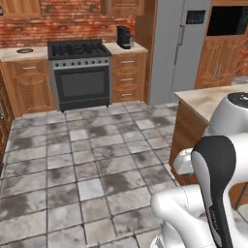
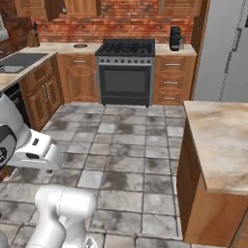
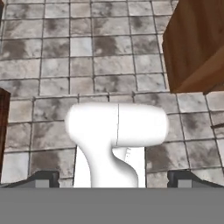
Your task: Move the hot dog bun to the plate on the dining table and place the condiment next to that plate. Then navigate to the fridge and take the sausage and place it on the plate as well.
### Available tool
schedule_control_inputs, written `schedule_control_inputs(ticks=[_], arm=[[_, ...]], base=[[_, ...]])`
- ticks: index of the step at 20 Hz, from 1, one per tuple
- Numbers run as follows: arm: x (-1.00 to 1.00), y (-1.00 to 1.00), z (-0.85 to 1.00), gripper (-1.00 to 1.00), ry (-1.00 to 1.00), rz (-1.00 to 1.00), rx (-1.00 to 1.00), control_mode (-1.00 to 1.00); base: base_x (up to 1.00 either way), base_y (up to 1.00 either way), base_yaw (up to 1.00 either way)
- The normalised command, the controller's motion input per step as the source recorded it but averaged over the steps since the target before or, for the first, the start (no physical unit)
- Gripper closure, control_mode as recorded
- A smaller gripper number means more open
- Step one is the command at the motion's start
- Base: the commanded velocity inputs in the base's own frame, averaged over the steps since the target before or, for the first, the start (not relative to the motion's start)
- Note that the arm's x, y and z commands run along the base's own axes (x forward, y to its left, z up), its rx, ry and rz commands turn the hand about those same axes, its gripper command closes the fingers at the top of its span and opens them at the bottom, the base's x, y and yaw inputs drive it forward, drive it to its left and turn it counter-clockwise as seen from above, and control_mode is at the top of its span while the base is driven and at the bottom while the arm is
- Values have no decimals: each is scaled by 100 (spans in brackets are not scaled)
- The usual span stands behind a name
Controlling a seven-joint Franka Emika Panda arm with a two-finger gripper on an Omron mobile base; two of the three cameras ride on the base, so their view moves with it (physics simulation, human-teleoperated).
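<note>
The gripper (image 3: pixel 113 177) is held with its jaws wide apart and nothing between them, pointed down at the grey tiled floor (image 3: pixel 109 61), apparently tucked in for travel. The end of the dining table (image 2: pixel 218 140) is seen just to the robot's right, its marbled top bare where visible, while the bun, plate, condiment and sausage cannot be located. The fridge (image 1: pixel 181 48) stands closed ahead beside the stove (image 1: pixel 80 72), so driving is judged to be under way.
</note>
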Motion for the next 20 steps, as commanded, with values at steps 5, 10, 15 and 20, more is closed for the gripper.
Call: schedule_control_inputs(ticks=[5,10,15,20], arm=[[0,0,0,-100,0,0,0,100],[0,0,0,-100,0,0,0,100],[0,0,0,-100,0,0,0,100],[0,0,0,-100,0,0,0,100]], base=[[100,89,0],[100,31,0],[100,4,0],[100,24,0]])
